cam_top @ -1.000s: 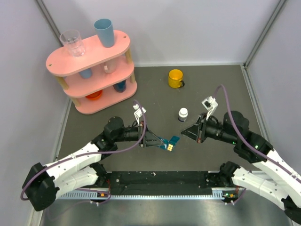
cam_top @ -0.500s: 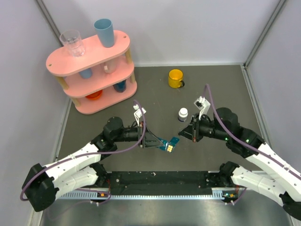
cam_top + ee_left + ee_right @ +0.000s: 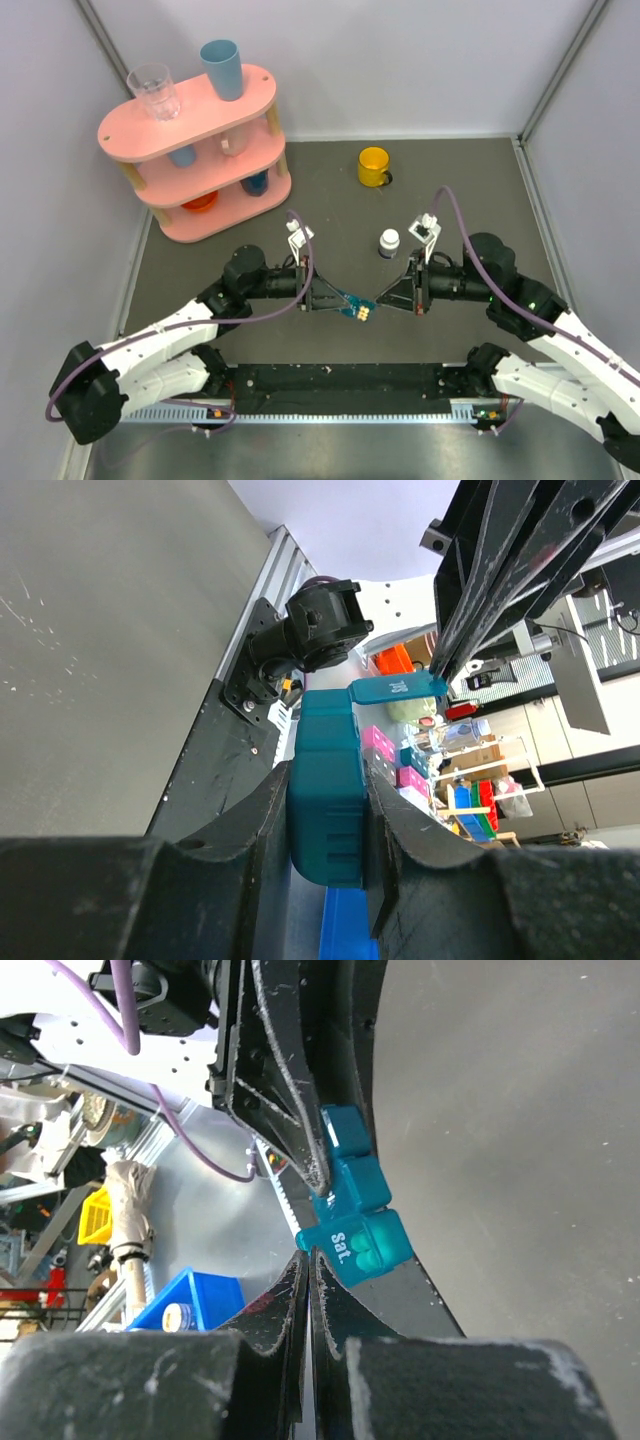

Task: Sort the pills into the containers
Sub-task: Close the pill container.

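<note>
I see my left claw (image 3: 333, 298) pinching the teal pill box (image 3: 356, 309) at lower centre of the top view; my right claw (image 3: 380, 299), pressed together, touches its "Sat." end.

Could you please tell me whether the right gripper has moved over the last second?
Yes. In the top view the right gripper has slid left and down the picture, away from the white bottle, shut tips now at the pill box.
</note>
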Controlling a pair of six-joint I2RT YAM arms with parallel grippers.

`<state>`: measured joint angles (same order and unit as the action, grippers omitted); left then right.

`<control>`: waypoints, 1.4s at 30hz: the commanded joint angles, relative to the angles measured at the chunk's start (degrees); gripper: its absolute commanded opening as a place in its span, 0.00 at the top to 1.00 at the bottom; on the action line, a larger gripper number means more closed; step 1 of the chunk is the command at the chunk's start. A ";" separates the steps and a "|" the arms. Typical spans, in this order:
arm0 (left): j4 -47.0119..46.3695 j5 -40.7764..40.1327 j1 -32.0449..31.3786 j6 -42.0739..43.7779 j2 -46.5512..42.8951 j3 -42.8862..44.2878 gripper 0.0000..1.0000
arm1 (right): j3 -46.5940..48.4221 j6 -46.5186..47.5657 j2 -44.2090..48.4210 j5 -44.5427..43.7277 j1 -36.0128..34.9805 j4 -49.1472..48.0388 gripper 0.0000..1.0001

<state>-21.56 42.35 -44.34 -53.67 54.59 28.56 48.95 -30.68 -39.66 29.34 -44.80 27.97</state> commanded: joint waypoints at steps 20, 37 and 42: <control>-6.21 0.37 0.22 -0.91 2.36 4.67 1.00 | -6.06 -3.86 2.13 2.91 0.32 -4.93 1.00; -9.11 0.63 0.22 -2.32 3.77 4.49 1.00 | -7.64 -5.36 0.02 -0.34 -2.05 -7.31 1.00; -9.46 0.81 0.22 -2.58 4.21 4.93 1.00 | -7.73 -4.92 -0.15 -1.92 -2.23 -6.44 1.00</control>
<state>-26.11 42.35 -44.23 -55.44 58.76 30.87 41.23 -36.07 -39.77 29.85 -46.46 22.26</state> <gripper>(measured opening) 0.332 0.002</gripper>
